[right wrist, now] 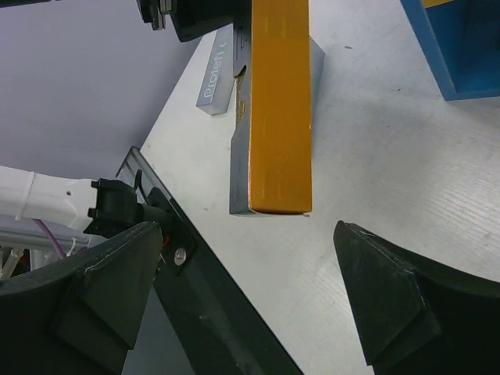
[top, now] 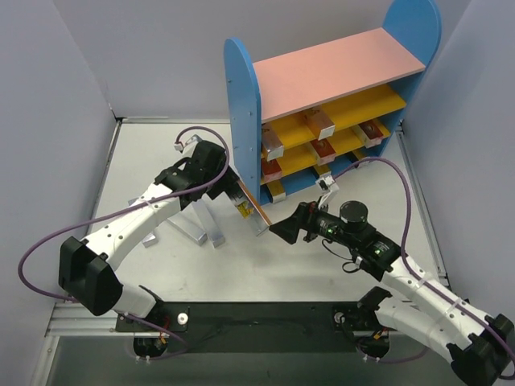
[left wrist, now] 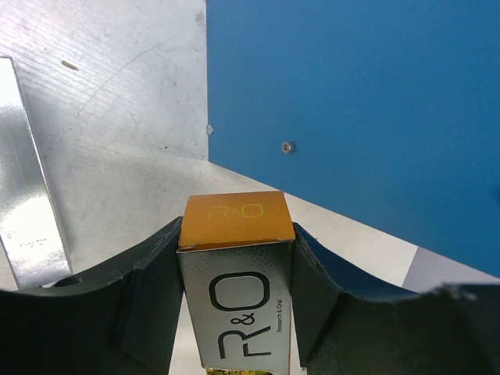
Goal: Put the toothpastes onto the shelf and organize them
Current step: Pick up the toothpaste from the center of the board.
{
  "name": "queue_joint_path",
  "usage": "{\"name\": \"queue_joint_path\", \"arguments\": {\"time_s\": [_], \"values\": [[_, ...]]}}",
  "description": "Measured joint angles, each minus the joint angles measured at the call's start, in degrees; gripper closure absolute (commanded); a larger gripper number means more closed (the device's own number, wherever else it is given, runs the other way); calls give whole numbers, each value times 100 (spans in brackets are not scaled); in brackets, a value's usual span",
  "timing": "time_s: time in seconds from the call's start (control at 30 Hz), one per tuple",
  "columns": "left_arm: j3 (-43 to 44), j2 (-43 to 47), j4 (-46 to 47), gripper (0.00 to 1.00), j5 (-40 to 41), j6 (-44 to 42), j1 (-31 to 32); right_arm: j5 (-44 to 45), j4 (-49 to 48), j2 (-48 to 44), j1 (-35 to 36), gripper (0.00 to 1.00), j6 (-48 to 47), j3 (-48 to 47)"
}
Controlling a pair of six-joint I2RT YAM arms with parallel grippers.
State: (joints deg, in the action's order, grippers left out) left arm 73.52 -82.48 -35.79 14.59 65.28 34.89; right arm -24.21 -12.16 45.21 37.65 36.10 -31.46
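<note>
Left gripper (top: 232, 183) clenched on one toothpaste box (top: 251, 211), seen from above: long box slanting out from the jaws, free end toward the right gripper (top: 280, 232). Right gripper spread wide, empty, just short of that free end. Shelf (top: 241, 104) close beyond the left gripper, several toothpastes (top: 320, 122) already lying on its yellow boards (top: 366, 104). More loose boxes (top: 201, 227) on the table (top: 338, 273) near the left gripper, on the side away from the shelf.

From the left wrist: orange end cap (left wrist: 238, 223) of the held box squeezed between both fingers (left wrist: 156, 269). "R&O" in pale letters on the cap, "R&O" again in black on the silver face below, small print beside it, apparently "Research & Oral". Blue side panel (left wrist: 351, 117) right ahead of the fingers, no contact visible.

From the right wrist: orange face of the held box straight ahead, centred on the gap but not yet between the parted fingers. Grey box (right wrist: 215, 78) beyond it, lettering apparently "Protech", the rest cut off.

Likely risks: closing on only the tip of the long box, then a twist or a drop on release by the left gripper. Also a swing of the box into the blue side panel so near the left gripper.
</note>
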Motion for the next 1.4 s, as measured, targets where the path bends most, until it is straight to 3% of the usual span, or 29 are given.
{"name": "queue_joint_path", "arguments": {"time_s": [0.37, 0.73, 1.1, 1.4], "values": [[-2, 72, 225, 65, 114, 136, 129, 221, -846, 767, 444, 2, 492, 0], [-9, 129, 332, 66, 144, 195, 155, 1246, -651, 645, 586, 4, 807, 35], [-9, 181, 339, 65, 118, 463, 155, 1132, -1110, 992, 590, 10, 887, 197], [-9, 229, 299, 65, -125, 981, 155, 1067, -1593, 1060, 590, 29, 868, 376]]}}
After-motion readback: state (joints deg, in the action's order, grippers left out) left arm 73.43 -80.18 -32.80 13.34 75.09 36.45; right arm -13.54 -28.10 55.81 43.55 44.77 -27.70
